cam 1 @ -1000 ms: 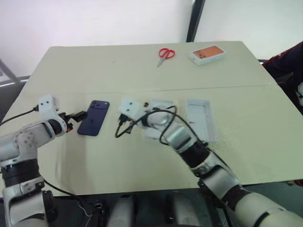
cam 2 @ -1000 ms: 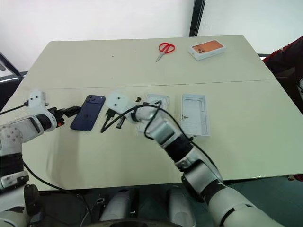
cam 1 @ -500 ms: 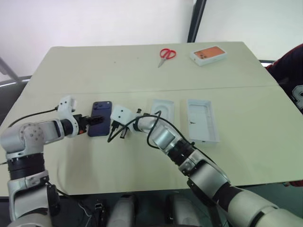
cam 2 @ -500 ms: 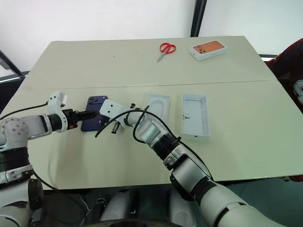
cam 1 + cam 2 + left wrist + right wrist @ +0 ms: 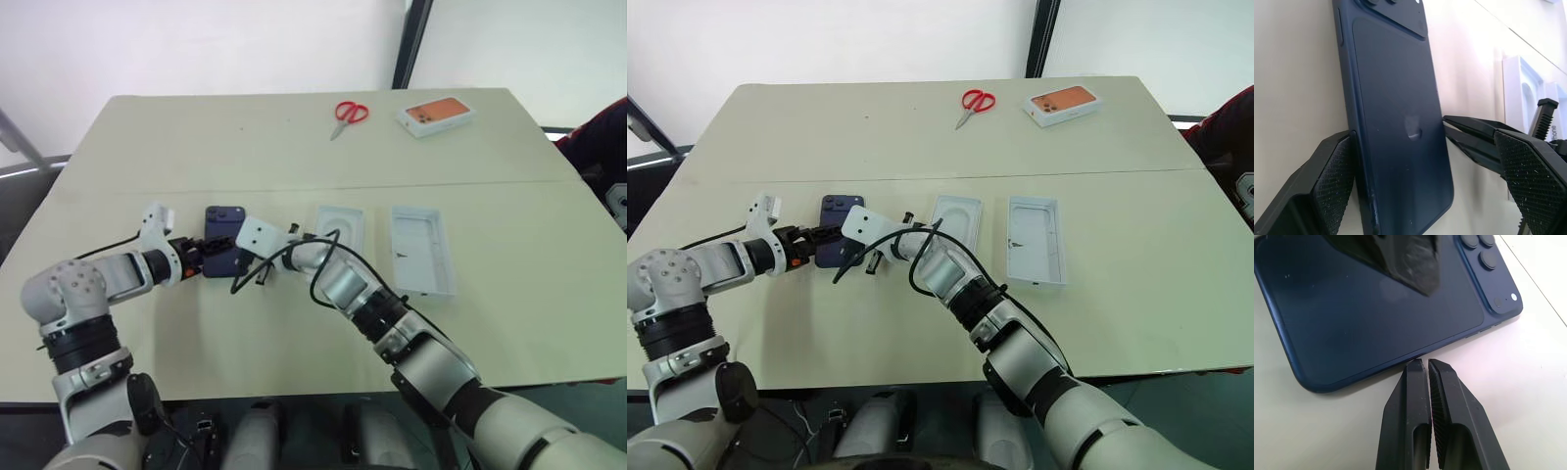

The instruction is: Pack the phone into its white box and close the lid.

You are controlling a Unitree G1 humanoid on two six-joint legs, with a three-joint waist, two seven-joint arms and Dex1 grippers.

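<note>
The phone [image 5: 1396, 122] is laid back-up on the table [image 5: 294, 147], straddled by the wide-spread left gripper [image 5: 1425, 181]. The right gripper [image 5: 1426, 369] is pressed closed, its tips at the phone's long edge.

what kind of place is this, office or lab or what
Probably a lab or test room rather than a home: a plain beige table against a bare white wall, set with red-handled scissors and a small white box with an orange phone picture.
</note>
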